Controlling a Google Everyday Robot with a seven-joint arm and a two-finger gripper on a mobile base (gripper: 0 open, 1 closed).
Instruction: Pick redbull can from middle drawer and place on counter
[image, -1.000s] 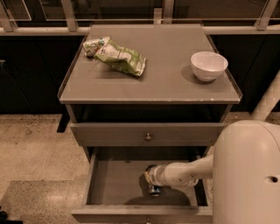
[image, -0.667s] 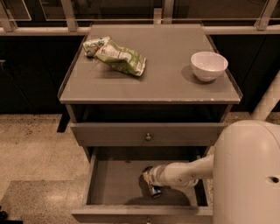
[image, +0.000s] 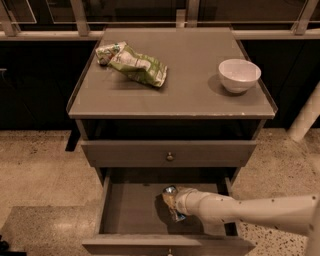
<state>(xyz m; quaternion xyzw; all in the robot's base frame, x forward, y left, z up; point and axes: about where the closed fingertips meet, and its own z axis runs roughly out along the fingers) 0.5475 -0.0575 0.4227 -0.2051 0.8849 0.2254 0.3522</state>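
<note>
The redbull can (image: 171, 196), dark blue and silver with a shiny top, is in the open middle drawer (image: 131, 209), right of its centre. My gripper (image: 175, 204) reaches into the drawer from the right on a pale arm and is shut on the can, which leans at an angle just above the drawer floor. The fingers show in front of the can, across its middle. The counter (image: 190, 82) is the grey cabinet top above.
A green and white snack bag (image: 132, 63) lies on the counter's left rear. A white bowl (image: 239, 75) stands at its right. A closed drawer with a small knob (image: 170, 156) sits just above the open one. Speckled floor lies on both sides.
The gripper stays at the can inside the drawer. The can's silver top now shows at an angle. Less of my pale body fills the lower right.
</note>
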